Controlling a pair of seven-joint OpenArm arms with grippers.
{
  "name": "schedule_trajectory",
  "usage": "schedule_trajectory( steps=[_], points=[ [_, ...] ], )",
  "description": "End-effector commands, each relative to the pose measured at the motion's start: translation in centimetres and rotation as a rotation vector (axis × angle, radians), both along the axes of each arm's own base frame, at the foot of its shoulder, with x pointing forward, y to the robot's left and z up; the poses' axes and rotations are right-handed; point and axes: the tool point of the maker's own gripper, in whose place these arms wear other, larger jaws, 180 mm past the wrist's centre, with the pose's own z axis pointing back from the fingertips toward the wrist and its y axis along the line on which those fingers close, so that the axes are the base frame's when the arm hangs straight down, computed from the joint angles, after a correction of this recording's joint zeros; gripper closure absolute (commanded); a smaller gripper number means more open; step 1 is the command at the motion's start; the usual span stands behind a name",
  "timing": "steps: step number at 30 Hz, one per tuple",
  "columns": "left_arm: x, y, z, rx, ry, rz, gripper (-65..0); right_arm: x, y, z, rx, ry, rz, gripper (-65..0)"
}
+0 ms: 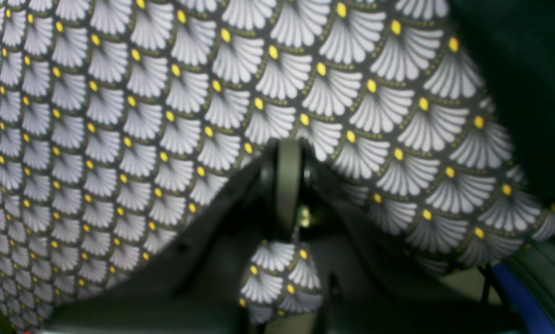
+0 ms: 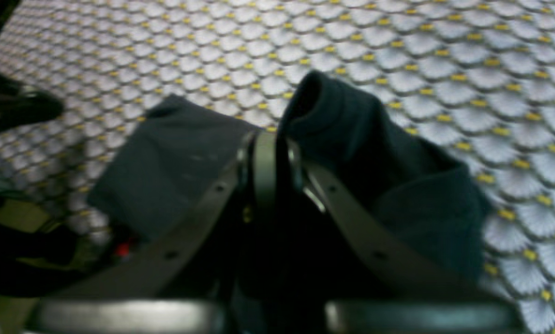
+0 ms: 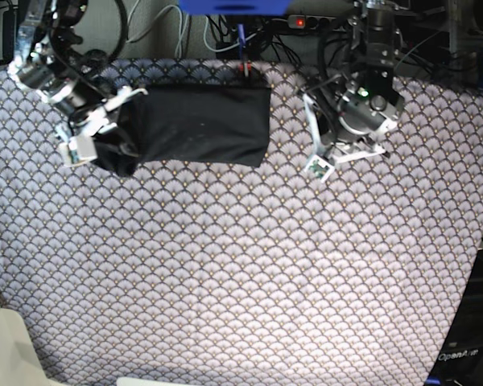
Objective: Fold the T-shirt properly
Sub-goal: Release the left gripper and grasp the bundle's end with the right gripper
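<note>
From my station I saw the T-shirt (image 3: 195, 125) lying as a folded dark band at the far edge of the scallop-patterned cloth (image 3: 241, 265), one end bunched where my right gripper (image 3: 105, 137) met it. In the right wrist view the right gripper (image 2: 270, 153) had its jaws drawn together on the T-shirt (image 2: 388, 185); dark fabric rose in a rolled lump just beyond and to one side of the jaw tips, and a flatter fold lay on the other side of them. Fabric filled the space beneath the jaws as well, so the grip was on the garment itself.

My left gripper (image 3: 328, 153) stood well apart from the shirt, over bare patterned cloth beside the garment's other end. In the left wrist view the left gripper (image 1: 289, 185) had its jaws fully closed, pad against pad, and I could see nothing of the shirt between them. The patterned cloth (image 1: 166, 116) spread beyond the tips, and a small patch of the same pattern showed under the jaws, nearer the wrist. A dark mass sat off at the upper corner of that view, too blurred for me to name with certainty.
</note>
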Motion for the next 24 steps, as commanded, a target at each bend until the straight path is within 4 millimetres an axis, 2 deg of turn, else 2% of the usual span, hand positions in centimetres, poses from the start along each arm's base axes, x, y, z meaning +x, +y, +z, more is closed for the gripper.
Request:
schedule_trajectory(
  steps=[1, 8, 12, 18, 24],
  points=[
    [0.6, -0.1, 0.7, -0.008, -0.030, 0.001, 0.0, 0.4, 0.8, 1.5, 0.034, -0.051, 0.014, 0.0],
    [0.8, -0.3, 0.7, -0.015, -0.036, 0.002, 0.0, -0.1, 4.8, 1.2, 0.082, -0.024, 0.114, 0.0],
    [0.9, -0.3, 0.8, -0.017, -0.039, 0.004, 0.0, 0.4, 6.7, 1.4, 0.074, -0.015, 0.181, 0.0],
    [0.9, -0.3, 0.8, -0.017, -0.039, 0.004, 0.0, 1.5, 9.1, 2.3, 0.070, -0.040, 0.268, 0.0],
    [0.8, -0.3, 0.7, -0.017, -0.036, 0.004, 0.0, 1.2, 11.9, 2.9, 0.096, -0.051, 0.344, 0.0]
  ],
)
